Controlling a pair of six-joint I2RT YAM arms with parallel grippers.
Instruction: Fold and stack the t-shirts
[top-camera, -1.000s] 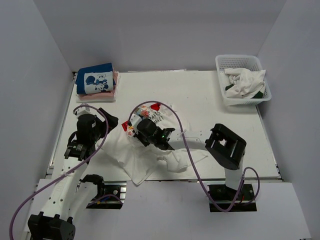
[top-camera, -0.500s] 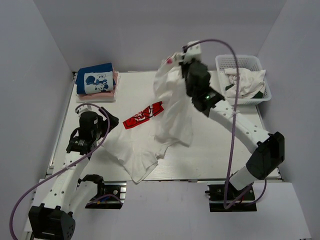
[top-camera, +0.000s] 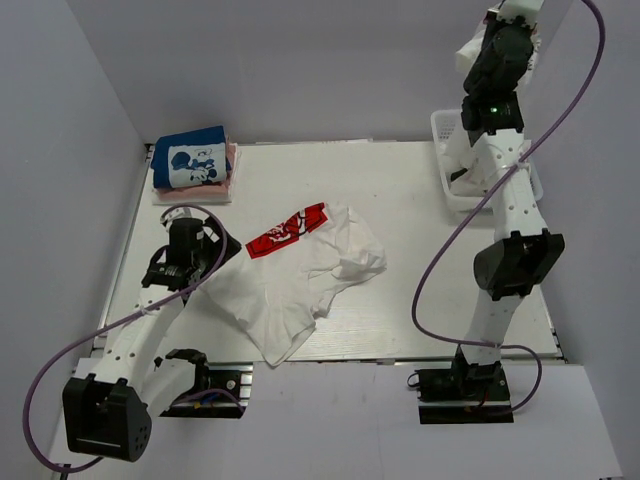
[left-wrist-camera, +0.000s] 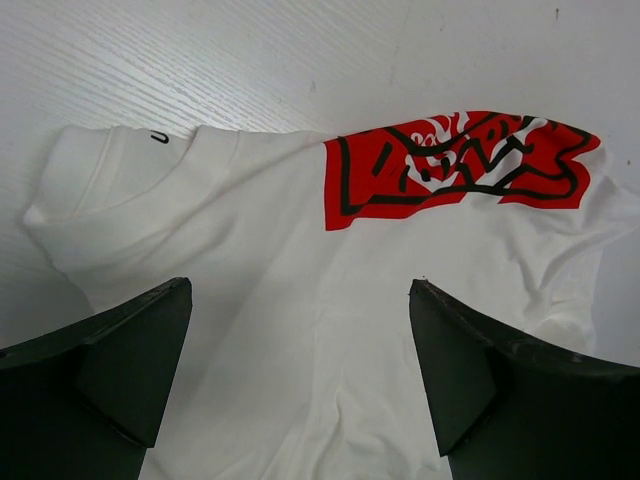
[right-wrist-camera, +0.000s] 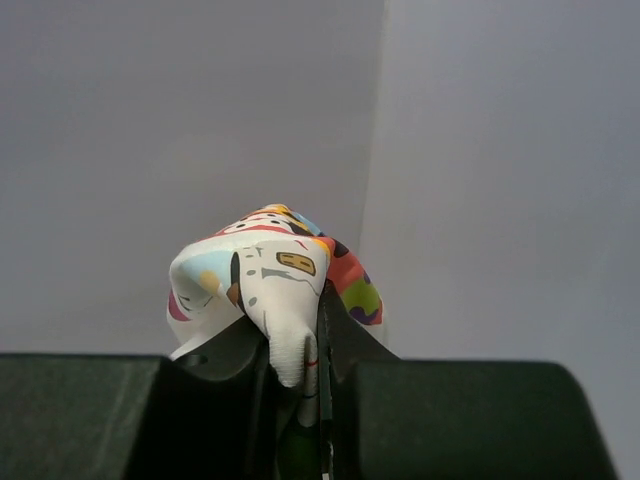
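The right end effector (right-wrist-camera: 298, 345) is up high. It is almost shut and pinches a bunch of the cartoon shirt (right-wrist-camera: 270, 270). The left end effector (left-wrist-camera: 300, 295) is wide open and holds nothing, low over the white shirt with a red print (left-wrist-camera: 300, 240), which lies on the surface (top-camera: 430, 270). The white basket (top-camera: 450, 195) sits at the back right, mostly hidden.

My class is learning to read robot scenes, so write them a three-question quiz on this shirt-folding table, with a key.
1. True or false: the left pincer stands open over the white shirt with the red print.
2. The right pincer grips: A) the cartoon-print shirt B) a towel C) nothing.
3. Fill in: the folded blue shirt lies on a ___ one.
Key: 1 true; 2 A; 3 pink, the pink shirt.
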